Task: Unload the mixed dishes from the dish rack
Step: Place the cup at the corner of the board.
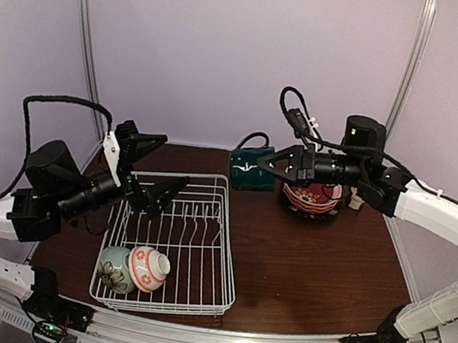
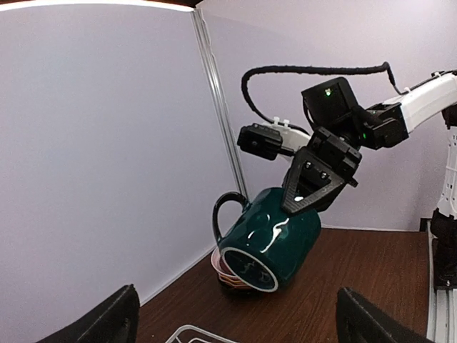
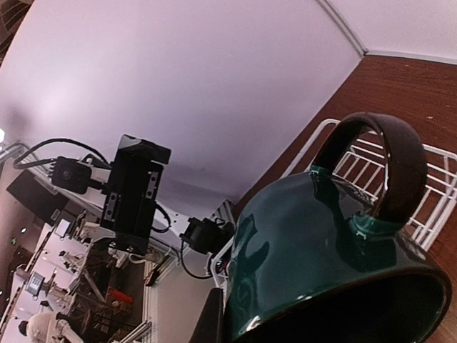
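Observation:
The teal mug [image 1: 251, 170] hangs tilted on its side in my right gripper [image 1: 278, 164], well above the table behind the far right corner of the white wire dish rack [image 1: 197, 295]. The right wrist view shows the mug [image 3: 321, 243] filling the jaws, handle up. In the left wrist view, the mug [image 2: 275, 236] has its base facing me. A pale-green floral bowl [image 1: 115, 268] and a pink-white bowl [image 1: 150, 267] lie in the rack's near left corner. My left gripper [image 1: 159, 165] is open and empty above the rack's far left side.
A stack of plates [image 1: 313, 199] sits at the back right, beneath my right arm; it also shows behind the mug in the left wrist view [image 2: 223, 275]. A small white object [image 1: 356, 202] stands beside it. White walls close off the back and sides.

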Controlling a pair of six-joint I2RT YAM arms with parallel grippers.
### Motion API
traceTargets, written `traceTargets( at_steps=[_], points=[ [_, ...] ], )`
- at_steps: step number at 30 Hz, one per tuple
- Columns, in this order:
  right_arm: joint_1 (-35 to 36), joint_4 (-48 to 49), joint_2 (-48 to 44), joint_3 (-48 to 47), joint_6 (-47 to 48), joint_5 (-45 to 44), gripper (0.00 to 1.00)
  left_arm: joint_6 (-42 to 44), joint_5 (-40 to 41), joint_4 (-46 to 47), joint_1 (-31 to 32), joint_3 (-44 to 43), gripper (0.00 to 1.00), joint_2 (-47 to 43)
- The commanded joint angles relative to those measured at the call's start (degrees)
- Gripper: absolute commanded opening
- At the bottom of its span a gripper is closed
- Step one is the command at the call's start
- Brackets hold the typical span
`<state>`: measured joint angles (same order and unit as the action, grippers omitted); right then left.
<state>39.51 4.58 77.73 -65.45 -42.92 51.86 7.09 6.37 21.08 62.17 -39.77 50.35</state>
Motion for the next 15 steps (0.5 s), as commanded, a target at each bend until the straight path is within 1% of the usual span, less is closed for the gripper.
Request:
traceTargets(
  at_steps=[1, 4, 6, 10, 13, 15],
  points=[
    [-5.99, -28.3, -4.91, -4.51, 21.59, -12.33, 0.0, -0.5, 3.36, -1.04, -0.55, -1.11, 0.97, 0.29],
    [-9.69, -41.43, -5.13, -5.91, 27.88, -21.93, 0.0, -0.45, 3.54, -1.29, -0.59, -1.48, 0.98, 1.12],
    [-11.91, -45.32, -5.24, -5.65, 29.5, -26.75, 0.0, -0.41, 3.47, -1.38, -0.66, -1.83, 0.97, 1.79],
    [-17.32, -49.12, -5.88, -3.91, 31.36, -33.53, 0.0, -0.33, 3.65, -1.65, -0.68, -2.38, 0.97, 3.09],
    [-20.04, -51.66, -5.77, -3.36, 32.74, -40.69, 0.0, -0.37, 3.93, -1.83, -0.66, -2.41, 0.97, 3.47],
    [-22.59, -51.18, -5.8, -2.56, 32.16, -41.86, 0.0, -0.66, 4.6, -2.06, -0.76, -2.48, 0.97, 3.93]
  ],
)
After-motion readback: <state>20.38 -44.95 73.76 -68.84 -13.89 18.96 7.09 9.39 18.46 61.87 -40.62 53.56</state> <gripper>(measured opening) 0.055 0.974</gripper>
